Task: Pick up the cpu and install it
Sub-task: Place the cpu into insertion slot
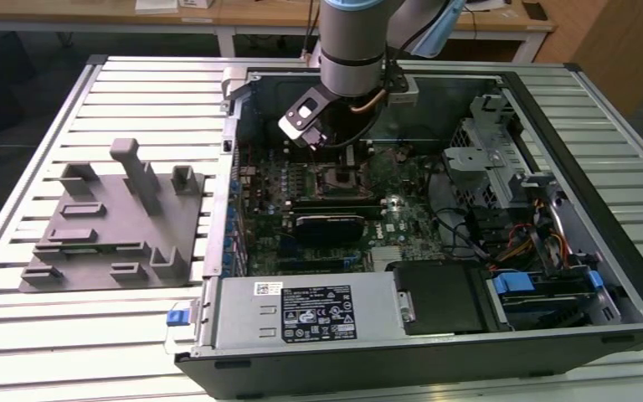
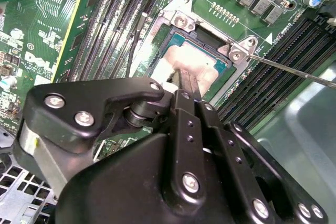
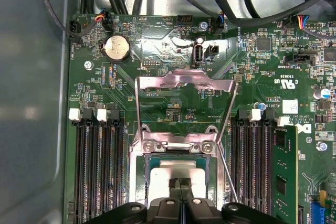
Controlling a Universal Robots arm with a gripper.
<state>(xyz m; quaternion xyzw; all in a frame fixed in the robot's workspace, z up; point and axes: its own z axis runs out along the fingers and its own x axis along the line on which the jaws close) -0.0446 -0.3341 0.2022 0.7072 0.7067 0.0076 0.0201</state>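
Note:
The cpu (image 2: 202,59) (image 3: 170,170), a pale silvery square chip, lies flat inside the metal-framed socket (image 2: 181,22) on the green motherboard. The socket's load plate (image 3: 184,80) stands swung up and open. My gripper (image 2: 184,83) (image 3: 181,183) hangs directly over the chip's top with its two thin black fingers pressed together; their tips are at or just above the metal surface, and I cannot tell whether they touch it. In the exterior view the gripper (image 1: 342,157) reaches down into the open computer case just above the socket (image 1: 338,177).
The thin socket lever (image 2: 294,69) (image 3: 226,169) sticks out beside the socket. Memory slots (image 3: 97,166) flank it, with one module (image 3: 286,174) fitted. A gray slotted fixture (image 1: 120,218) rests on the table at the exterior view's left. Case walls (image 1: 232,167), power supply (image 1: 288,314) and drive cages (image 1: 501,159) surround the board.

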